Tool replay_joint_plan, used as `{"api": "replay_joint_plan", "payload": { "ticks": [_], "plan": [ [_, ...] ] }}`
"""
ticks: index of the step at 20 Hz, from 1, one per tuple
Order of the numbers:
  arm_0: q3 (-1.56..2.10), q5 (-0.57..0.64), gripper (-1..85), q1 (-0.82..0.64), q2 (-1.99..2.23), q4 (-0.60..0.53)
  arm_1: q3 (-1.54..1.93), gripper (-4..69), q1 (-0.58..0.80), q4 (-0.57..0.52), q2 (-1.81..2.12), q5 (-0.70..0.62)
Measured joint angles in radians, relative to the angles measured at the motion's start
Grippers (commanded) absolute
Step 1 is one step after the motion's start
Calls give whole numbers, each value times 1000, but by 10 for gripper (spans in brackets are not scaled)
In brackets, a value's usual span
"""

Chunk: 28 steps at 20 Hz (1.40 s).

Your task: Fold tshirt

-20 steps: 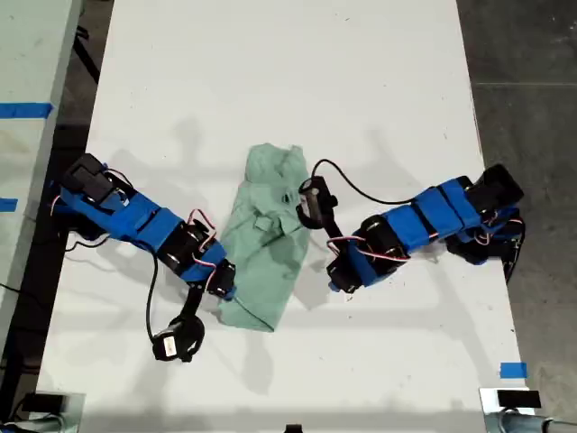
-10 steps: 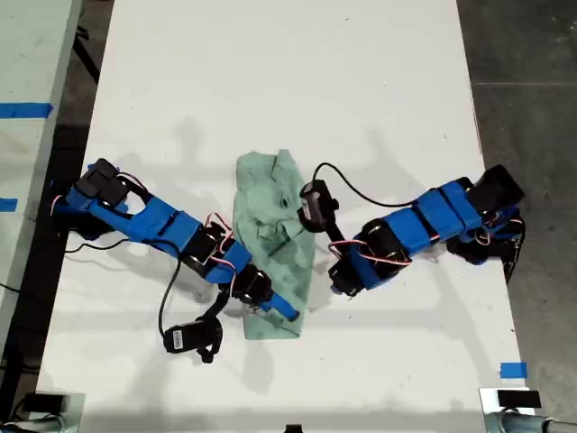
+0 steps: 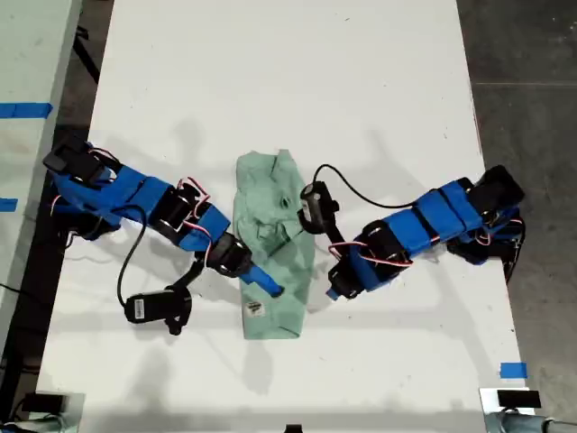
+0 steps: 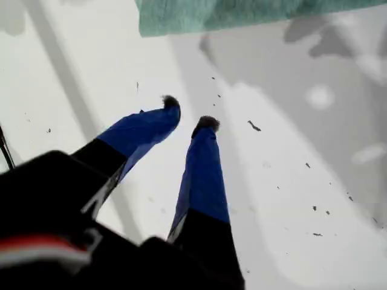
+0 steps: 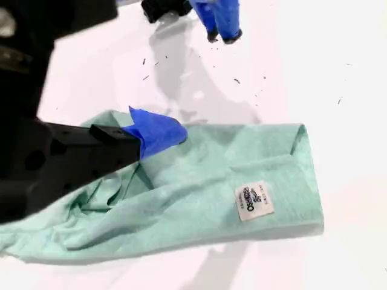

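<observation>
The pale mint-green tshirt (image 3: 270, 225) lies folded into a narrow upright strip at the middle of the white table, and its small white tag (image 3: 255, 308) shows near the lower end. My second gripper (image 3: 273, 289) reaches in from the exterior view's left. Its blue tip hovers over the cloth (image 5: 199, 193) near the tag (image 5: 253, 201), and only one finger (image 5: 158, 133) shows. My first gripper (image 3: 334, 290) sits low over bare table just off the shirt's edge (image 4: 242, 15) on the exterior view's right. Its fingertips (image 4: 171, 103) stand slightly apart with nothing between them.
The white table (image 3: 270, 72) stretches far beyond the shirt. A blue tape mark (image 3: 512, 370) sits near its corner at the exterior view's lower right. A second pale table with blue tape (image 3: 22, 110) borders the exterior view's left, and dark floor lies to its right.
The second arm swept across the shirt's lower end, then drew back toward the exterior view's left. The shirt went from slanted to a straighter strip with the tag exposed. The first arm barely moved.
</observation>
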Motion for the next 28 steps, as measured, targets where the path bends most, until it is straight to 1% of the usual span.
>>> {"api": "replay_joint_plan", "payload": {
  "ticks": [1, 2, 4, 5, 7, 9, 13, 17, 19, 22, 28],
  "plan": [
    [91, -26, 237, 17, 69, -40, 2, 186, -5, -8, 0, 0],
    [210, -64, 216, 38, 150, -121, 3, 208, -5, -15, 0, 11],
    [518, -167, 211, 80, 364, -350, 3, 258, -6, -38, 0, 21],
    [638, -221, 220, 94, 430, -423, 3, 269, -6, -60, -2, 29],
    [723, -302, 230, 110, 453, -454, 3, 284, -8, -129, -18, 40],
    [726, -350, 227, 126, 454, -479, 3, 302, -8, -166, -67, 49],
    [726, -459, 218, 133, 446, -512, -31, 321, -8, -178, -124, 101],
    [726, -540, 198, 140, 414, -522, -31, 328, -8, -176, -124, 196],
    [716, -558, 190, 140, 388, -522, -31, 326, -8, -170, -124, 249],
    [652, -566, 192, 140, 313, -523, -31, 326, -8, -161, -137, 284],
    [489, -566, 196, 140, 98, -523, -141, 325, -8, -153, -232, 293]
  ]
}}
